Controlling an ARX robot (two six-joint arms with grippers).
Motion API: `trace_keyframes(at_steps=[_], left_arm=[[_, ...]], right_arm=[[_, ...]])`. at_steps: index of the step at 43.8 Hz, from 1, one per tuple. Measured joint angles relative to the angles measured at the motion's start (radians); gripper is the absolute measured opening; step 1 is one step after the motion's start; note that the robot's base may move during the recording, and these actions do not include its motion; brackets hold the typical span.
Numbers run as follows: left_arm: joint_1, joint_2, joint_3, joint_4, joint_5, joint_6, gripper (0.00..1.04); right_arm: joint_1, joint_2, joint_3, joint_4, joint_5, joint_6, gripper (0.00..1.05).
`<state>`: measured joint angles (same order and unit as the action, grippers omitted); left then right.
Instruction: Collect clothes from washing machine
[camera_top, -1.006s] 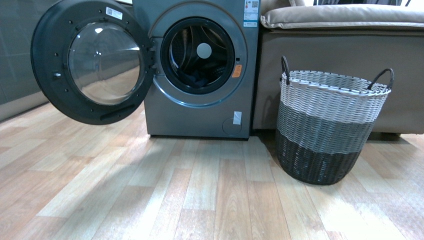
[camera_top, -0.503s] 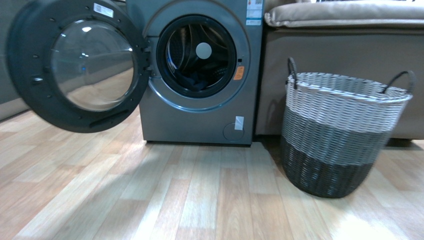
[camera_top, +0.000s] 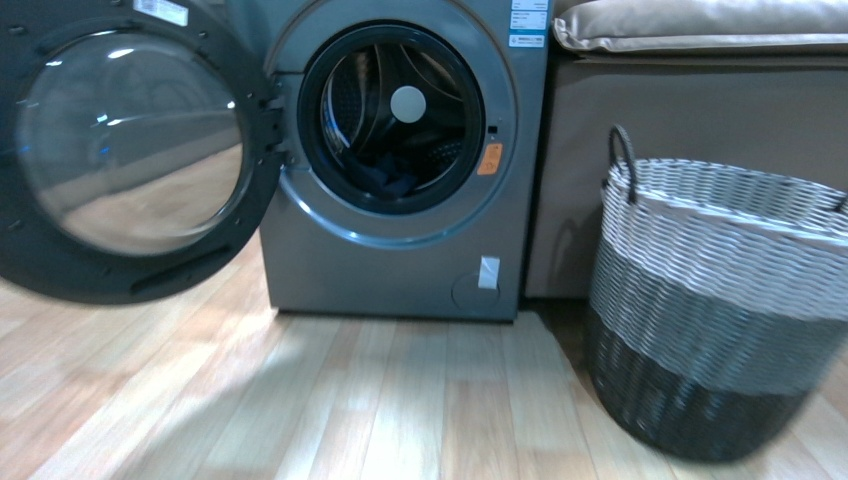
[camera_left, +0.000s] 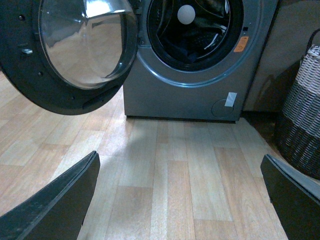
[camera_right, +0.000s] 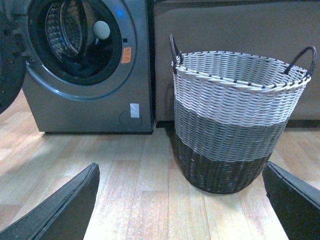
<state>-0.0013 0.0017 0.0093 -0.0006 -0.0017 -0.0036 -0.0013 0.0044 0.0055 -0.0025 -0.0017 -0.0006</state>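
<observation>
Front view. Faces the grey washing machine (camera_top: 400, 250), standing on a pale plank floor (camera_top: 350, 410) with its black glass-windowed door (camera_top: 120, 150) swung wide open. Finds the clothes (camera_top: 385, 178), a small dark navy heap, low inside the steel drum (camera_top: 347, 97), just behind the rim of the round mouth. Notes an orange sticker (camera_top: 489, 158) beside that mouth, a woven basket (camera_top: 720, 300) in white, grey and black bands on the floor apart from the machine, somewhat blurred, and a brown sofa (camera_top: 680, 170) behind it.

Left wrist view. Shows the left gripper (camera_left: 179, 157) with its two dark fingers (camera_left: 60, 205) spread wide apart and holding nothing, bare floor between them. Puts the washing machine well ahead of the fingertips, touching neither, with the drum mouth and the dark clothes low inside it beyond the gap between the fingers. Places the open door out beyond one finger and a slice of the basket beyond the other.

Right wrist view. Shows the right gripper (camera_right: 180, 166), fingers (camera_right: 60, 210) likewise wide apart and empty. Sets the basket upright ahead of the gap, toward one finger, nearer than the machine yet clear of both tips. Puts the machine farther off beyond the other finger; makes out only a dark shape low in the drum, too dim to tell as cloth.
</observation>
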Motion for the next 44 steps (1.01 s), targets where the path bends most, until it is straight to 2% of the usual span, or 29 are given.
trace_keyframes(at_steps=[44], left_arm=[[0.0, 0.0, 0.0, -0.001, -0.002, 0.0, 0.98]], right_arm=[[0.0, 0.0, 0.0, 0.0, 0.001, 0.0, 0.97]])
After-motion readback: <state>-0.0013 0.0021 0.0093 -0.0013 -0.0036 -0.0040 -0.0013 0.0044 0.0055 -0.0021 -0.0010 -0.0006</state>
